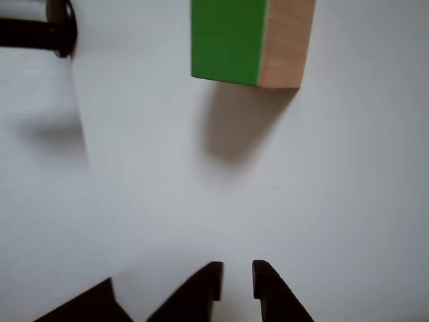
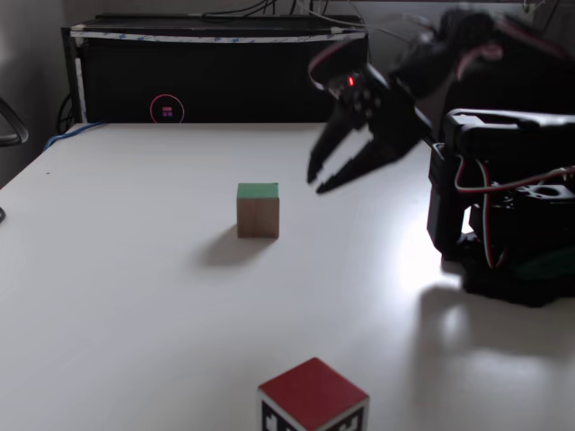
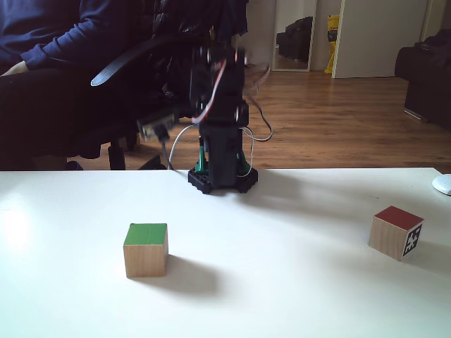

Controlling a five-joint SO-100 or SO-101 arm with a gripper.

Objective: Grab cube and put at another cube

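Observation:
The cube (image 2: 258, 209) rests on the white table, green on top with bare wood sides; the other fixed view has the cube (image 3: 146, 250) at front left. In the other view the cube (image 1: 251, 40) lies at the top edge, one green and one wood face showing. My gripper (image 2: 317, 183) hangs in the air to its right, blurred, open and holding nothing. Its two dark fingertips (image 1: 236, 282) stand apart at the bottom edge, well short of the cube. Another cube (image 2: 313, 400), red on top with a black-and-white marker on its side, sits at the near edge; in the second fixed view another cube (image 3: 396, 232) is far right.
The arm's base (image 2: 508, 224) stands at the table's right side. A black box (image 2: 216, 72) lines the far edge. A seated person (image 3: 56, 42) is behind the table. A white mouse (image 3: 442, 184) lies at the right edge. A dark object (image 1: 40, 30) shows top left.

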